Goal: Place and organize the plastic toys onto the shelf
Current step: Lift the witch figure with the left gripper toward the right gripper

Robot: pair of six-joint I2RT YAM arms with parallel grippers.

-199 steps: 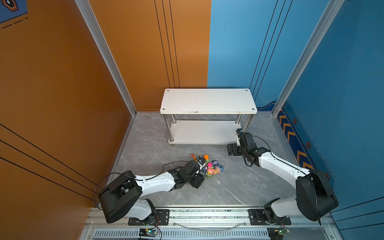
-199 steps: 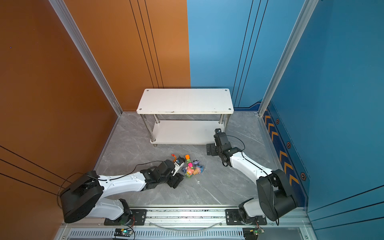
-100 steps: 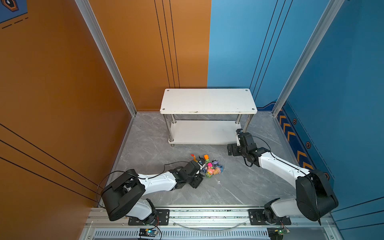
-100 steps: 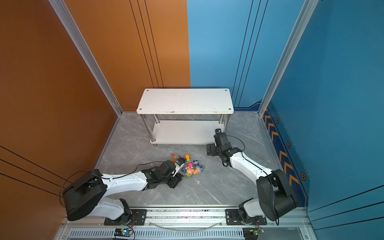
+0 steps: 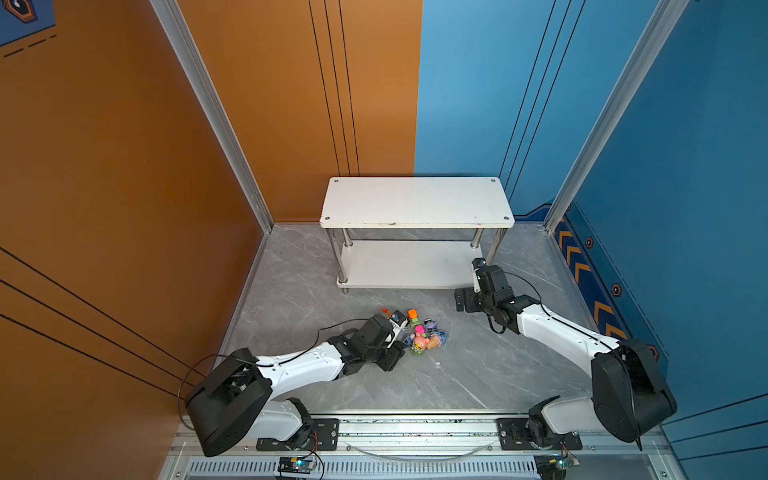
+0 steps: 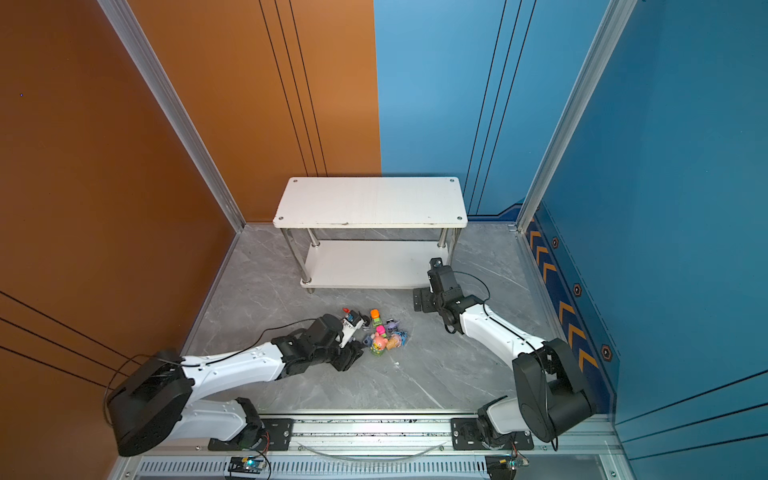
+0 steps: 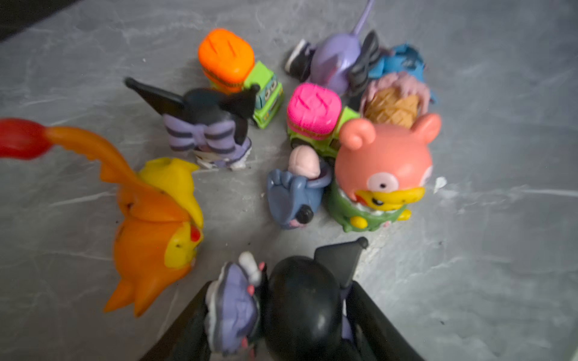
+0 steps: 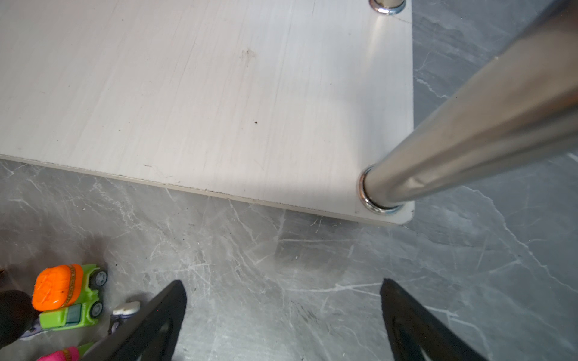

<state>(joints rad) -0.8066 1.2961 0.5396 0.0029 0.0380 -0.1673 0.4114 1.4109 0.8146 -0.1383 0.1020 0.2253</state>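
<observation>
The plastic toys [image 5: 419, 332] lie in a cluster on the grey floor in front of the white shelf [image 5: 415, 203], whose boards are bare. My left gripper [image 7: 280, 286] is at the cluster's near-left edge, its jaws pressed on both sides of a black-purple eared head [image 7: 297, 300]. Just beyond it in the left wrist view are the orange spiky creature [image 7: 153, 225], the grey-blue donkey [image 7: 294, 193], the pink bear [image 7: 384, 159], the pink-topped block [image 7: 312, 107] and the orange-topped block [image 7: 231, 59]. My right gripper [image 8: 283, 283] hangs open over bare floor by the shelf's lower board [image 8: 219, 93].
A chrome post [image 8: 469, 131] of the shelf stands close to my right gripper. Orange and blue walls enclose the floor on three sides. The arm bases sit on a rail [image 5: 415, 428] along the near edge.
My left gripper's jaws have closed in on the black-purple eared head. The right arm has not moved.
</observation>
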